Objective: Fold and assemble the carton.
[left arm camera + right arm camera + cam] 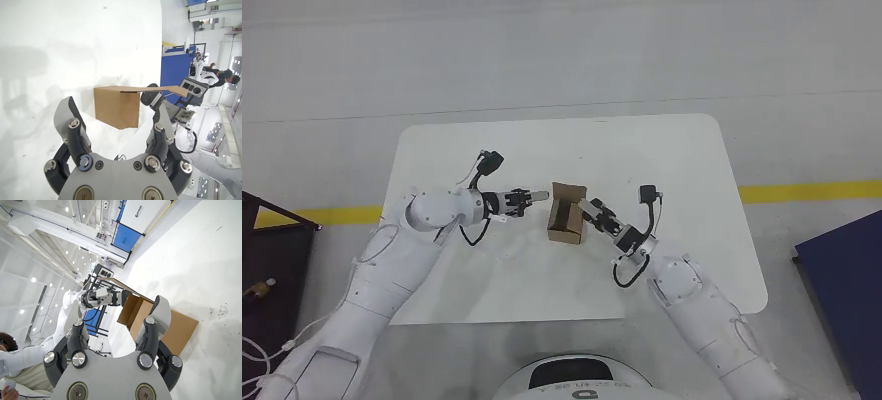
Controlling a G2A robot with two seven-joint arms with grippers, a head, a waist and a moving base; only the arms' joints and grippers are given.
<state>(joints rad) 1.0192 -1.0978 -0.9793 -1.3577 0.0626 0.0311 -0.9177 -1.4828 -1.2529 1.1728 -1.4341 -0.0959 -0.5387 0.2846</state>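
here, carton (567, 218) on white table (662, 160), flap (570, 192) raised, spread jaws either side

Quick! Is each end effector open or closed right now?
Left end effector: open, empty, facing the carton.
Right end effector: open, holding nothing.

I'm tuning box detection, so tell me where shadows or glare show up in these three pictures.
Top view: flat, even light, no glare on the carton, white table bright. Left wrist view: soft grey shadows on the table beside the carton, its facing side evenly lit. Right wrist view: ceiling lamps glare as bright spots in the background.
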